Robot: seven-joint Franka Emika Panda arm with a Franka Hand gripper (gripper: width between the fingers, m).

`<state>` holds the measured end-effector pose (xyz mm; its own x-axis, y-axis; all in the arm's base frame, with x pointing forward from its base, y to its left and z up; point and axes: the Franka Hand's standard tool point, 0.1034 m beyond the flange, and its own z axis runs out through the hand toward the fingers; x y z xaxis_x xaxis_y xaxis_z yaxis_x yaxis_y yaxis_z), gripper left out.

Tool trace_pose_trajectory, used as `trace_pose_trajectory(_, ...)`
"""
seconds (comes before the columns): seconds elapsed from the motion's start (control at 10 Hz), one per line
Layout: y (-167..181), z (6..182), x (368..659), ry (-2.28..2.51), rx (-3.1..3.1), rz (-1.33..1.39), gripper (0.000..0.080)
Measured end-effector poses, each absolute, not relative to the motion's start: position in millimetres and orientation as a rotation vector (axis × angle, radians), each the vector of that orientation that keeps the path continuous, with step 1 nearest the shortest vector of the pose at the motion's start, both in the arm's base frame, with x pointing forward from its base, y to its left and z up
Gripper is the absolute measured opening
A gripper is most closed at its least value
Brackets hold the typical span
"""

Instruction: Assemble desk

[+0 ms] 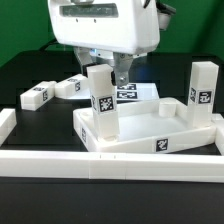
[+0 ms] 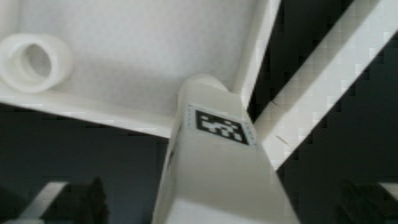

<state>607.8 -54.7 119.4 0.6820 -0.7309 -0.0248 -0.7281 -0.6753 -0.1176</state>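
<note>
The white rimmed tabletop (image 1: 150, 125) lies at the middle and right, and its inner face with a round corner recess (image 2: 32, 62) fills the upper left of the wrist view. One tagged leg (image 1: 100, 100) stands upright at the tabletop's corner on the exterior view's left. A second leg (image 1: 203, 85) stands at the far right corner. Two more legs (image 1: 35, 95) (image 1: 70, 87) lie on the table to the left. My gripper (image 1: 120, 72) hangs with its fingers on both sides of the left leg's top. In the wrist view that leg (image 2: 221, 130) runs between my fingers (image 2: 80, 198) with dark gaps on both sides; the gripper (image 2: 228, 198) looks open.
The long low white border wall (image 1: 110, 160) runs along the front, with a short piece at the left (image 1: 5, 120). The marker board (image 1: 130, 95) lies behind the tabletop. A white strip (image 2: 338, 70) crosses the wrist view beside the leg.
</note>
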Motion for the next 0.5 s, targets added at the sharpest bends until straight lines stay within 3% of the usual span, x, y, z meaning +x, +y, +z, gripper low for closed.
trace_pose_trajectory(0.5,-53.7,119.3,607.8,0.672,-2.964,-0.068,0.0649)
